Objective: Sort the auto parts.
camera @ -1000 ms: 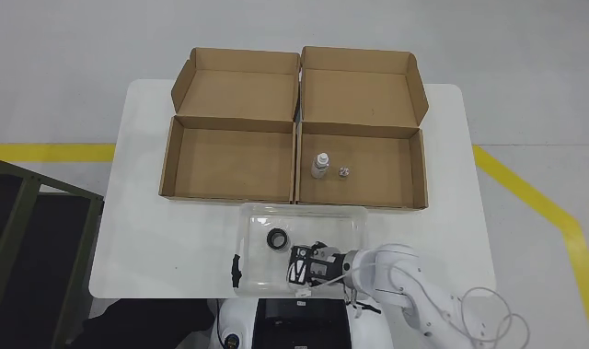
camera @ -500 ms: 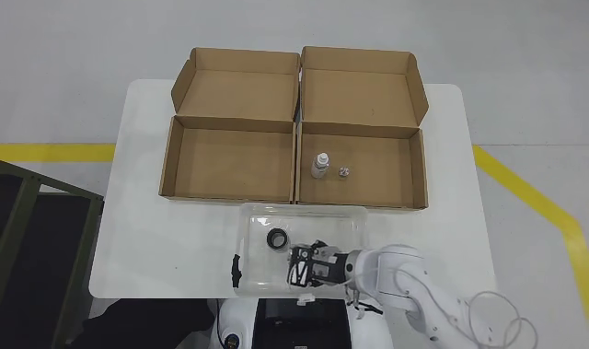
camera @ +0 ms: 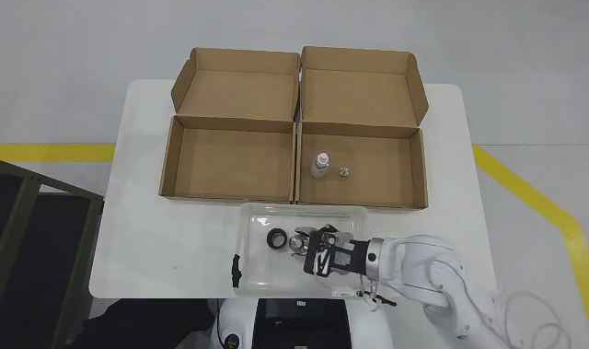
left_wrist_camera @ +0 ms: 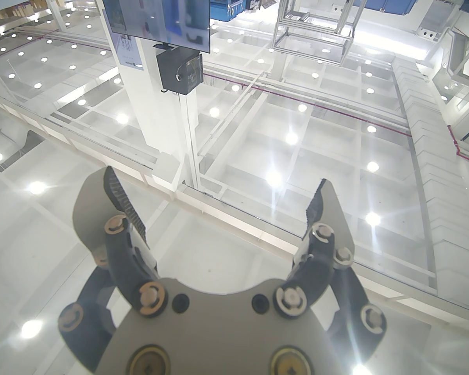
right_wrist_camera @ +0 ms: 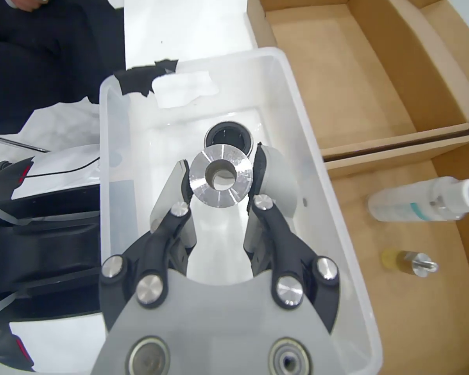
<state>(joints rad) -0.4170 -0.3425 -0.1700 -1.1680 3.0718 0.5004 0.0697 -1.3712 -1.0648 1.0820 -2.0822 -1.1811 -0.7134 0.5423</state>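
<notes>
My right gripper [right_wrist_camera: 221, 179] is shut on a shiny metal ring [right_wrist_camera: 221, 176], holding it above the clear plastic bin [right_wrist_camera: 328, 212]. In the top view the right gripper [camera: 306, 250] hangs over the bin [camera: 253, 218] with the metal ring [camera: 298, 245] at its tip. A black bearing [right_wrist_camera: 228, 137] lies on the bin floor just beyond the ring, and the black bearing [camera: 276, 239] sits toward the bin's left side in the top view. My left gripper [left_wrist_camera: 219, 204] points up at the ceiling, open and empty.
Two open cardboard boxes stand behind the bin, a left box [camera: 228, 163] and a right box [camera: 382, 169]. The right one holds a white spray bottle [right_wrist_camera: 422, 204] and a small metal fitting [right_wrist_camera: 408, 262]. Black tape [right_wrist_camera: 140, 77] sticks to the bin's left rim.
The right gripper has risen, with the metal ring now lifted off the bin floor between its fingers.
</notes>
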